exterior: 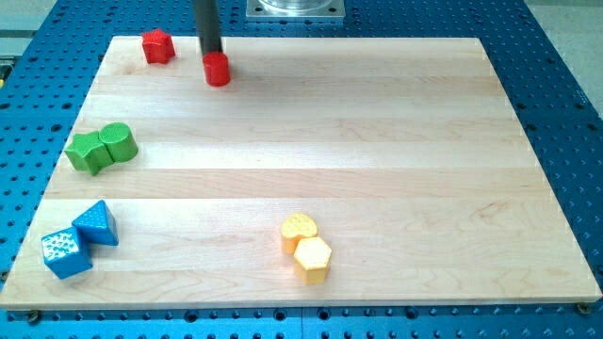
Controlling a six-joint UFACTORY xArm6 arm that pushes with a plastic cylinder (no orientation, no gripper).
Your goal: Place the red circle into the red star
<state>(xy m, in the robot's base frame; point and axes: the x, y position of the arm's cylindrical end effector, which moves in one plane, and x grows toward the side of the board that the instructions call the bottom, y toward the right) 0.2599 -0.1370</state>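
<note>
The red circle, a small red cylinder, stands near the view's top left of the wooden board. The red star lies further left, near the board's top edge, about a block's width apart from the circle. My tip comes down just behind the red circle, on its top side, touching or nearly touching it; the circle hides the very end.
A green star and green cylinder touch at the left edge. A blue cube and blue triangle sit at the bottom left. A yellow heart and yellow hexagon touch at bottom centre.
</note>
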